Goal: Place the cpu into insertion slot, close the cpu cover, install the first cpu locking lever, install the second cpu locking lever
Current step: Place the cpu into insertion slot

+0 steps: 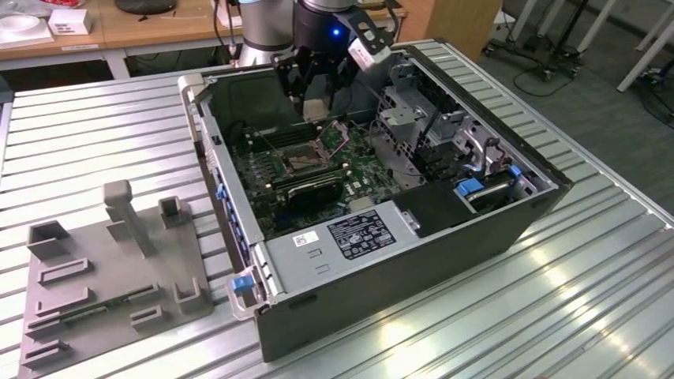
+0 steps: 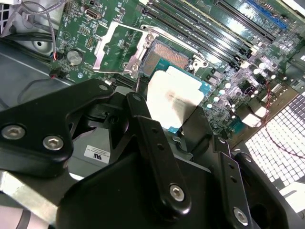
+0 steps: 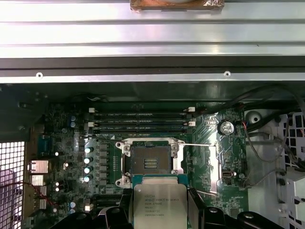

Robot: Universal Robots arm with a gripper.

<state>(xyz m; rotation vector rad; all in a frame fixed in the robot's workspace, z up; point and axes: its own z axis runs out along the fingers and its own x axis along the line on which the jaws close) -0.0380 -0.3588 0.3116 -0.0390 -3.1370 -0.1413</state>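
Note:
My gripper [image 1: 312, 101] hangs inside the open computer case, shut on the cpu [image 1: 312, 108], a small square chip with a pale metal top. In both wrist views the cpu [image 3: 159, 205] [image 2: 174, 95] sits clamped between the two black fingers [image 2: 143, 119], held above the green board. The insertion slot [image 3: 150, 160] [image 2: 167, 55] [image 1: 308, 160], a dark square socket with a silver rim, lies bare just beyond the chip's edge. The cpu cover [image 2: 104, 50] is swung open beside the socket. A thin lever wire [image 3: 200, 144] stands free next to the socket.
Small board parts sit beside the socket, and long memory slots [image 3: 140, 121] on its other side. Metal drive cages [image 1: 416, 118] and the case walls [image 1: 200, 134] crowd the gripper. A grey fixture tray [image 1: 106, 268] lies at the exterior view's left on the ribbed table [image 1: 589, 276].

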